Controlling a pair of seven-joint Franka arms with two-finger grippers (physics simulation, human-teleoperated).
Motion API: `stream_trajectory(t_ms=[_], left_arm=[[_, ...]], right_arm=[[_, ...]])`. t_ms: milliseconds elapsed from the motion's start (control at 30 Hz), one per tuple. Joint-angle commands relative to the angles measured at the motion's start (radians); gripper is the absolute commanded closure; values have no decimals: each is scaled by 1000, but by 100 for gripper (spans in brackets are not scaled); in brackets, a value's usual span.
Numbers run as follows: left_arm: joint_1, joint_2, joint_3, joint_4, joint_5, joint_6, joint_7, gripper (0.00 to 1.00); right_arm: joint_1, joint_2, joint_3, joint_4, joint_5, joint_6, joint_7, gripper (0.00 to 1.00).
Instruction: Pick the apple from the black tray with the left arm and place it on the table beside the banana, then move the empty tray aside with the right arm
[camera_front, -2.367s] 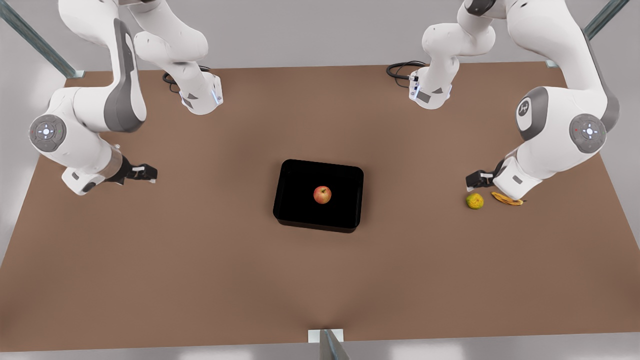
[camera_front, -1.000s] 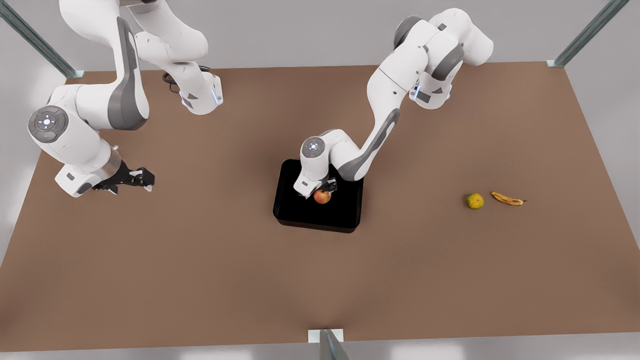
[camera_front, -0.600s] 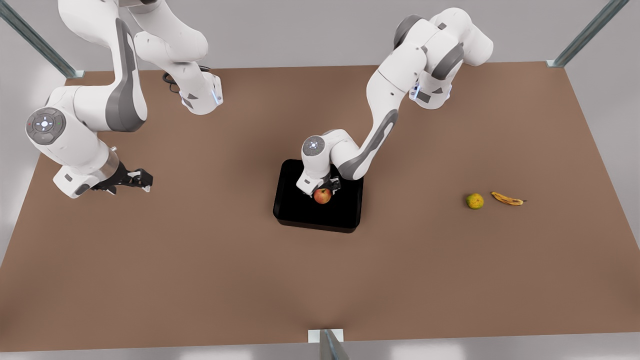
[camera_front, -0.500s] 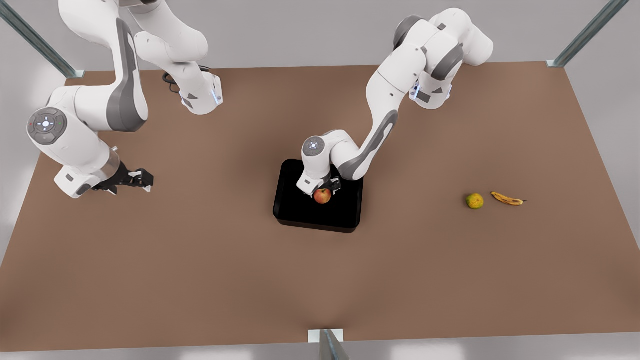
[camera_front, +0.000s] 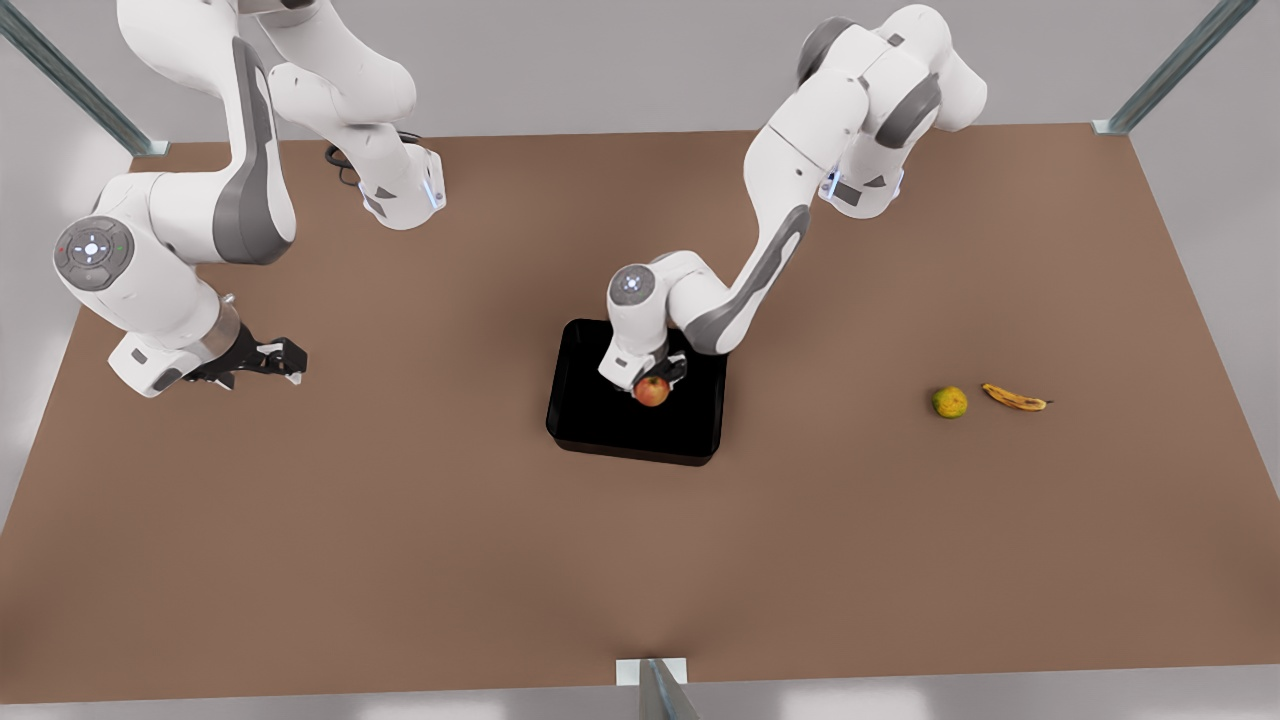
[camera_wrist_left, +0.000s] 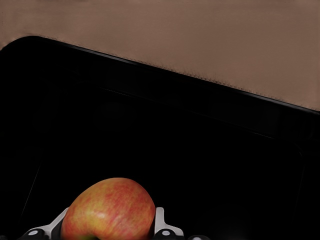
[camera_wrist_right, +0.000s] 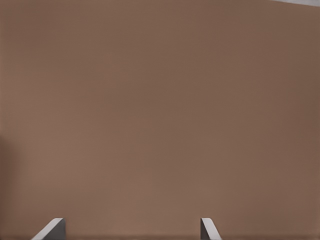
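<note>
In the front view a large, flat, matte brown worktop (camera_front: 420, 520) carries a glossy black tray (camera_front: 600, 420), rectangular with rounded corners and low raised walls, lying near the middle. The left gripper (camera_front: 652, 383) reaches down into the tray from the arm based at the far right, and its dark fingers are closed on the apple (camera_front: 652, 391), a small round red fruit with a yellowish blush, held over the tray's far half. Whether the apple touches the tray floor cannot be told here. Well to the right lies the banana (camera_front: 1014, 398), slim, curved, yellow-orange with brown spots and dark tips, and just to its left sits a round yellow-green fruit (camera_front: 949, 402), the two close but apart. At the left side the right gripper (camera_front: 285, 362) waits above bare worktop, well apart from the tray, its fingers spread. In the left wrist view the apple (camera_wrist_left: 108, 211) shows a smooth skin, red streaked over yellow, clamped between two pale fingers (camera_wrist_left: 161, 225) pressing on either side; behind it spread the tray's (camera_wrist_left: 210, 150) shiny black floor and low wall, with its rounded corner, and a strip of brown worktop (camera_wrist_left: 200, 35) beyond. In the right wrist view two pale grey fingertips (camera_wrist_right: 209, 229) stand wide apart over plain, even brown worktop (camera_wrist_right: 160, 110).
</note>
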Motion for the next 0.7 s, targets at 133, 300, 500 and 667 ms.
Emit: stream_trajectory(t_ms=[133,300,500,667], left_arm=[[193,-184,0,0,-134,-354,467,27],[569,-185,3,-1,-134,-325,1141,27],[757,-29,5,-44,-122,-107,1405,15],[757,-61,9,-38,-125,-141,1393,0]], right_arm=[[89,0,98,31,11,-58,233,0],[224,-2,101,31,148,-63,715,0],[228,-8,163,-2,158,-71,873,0],[217,-57,158,-283,249,393,912,0]])
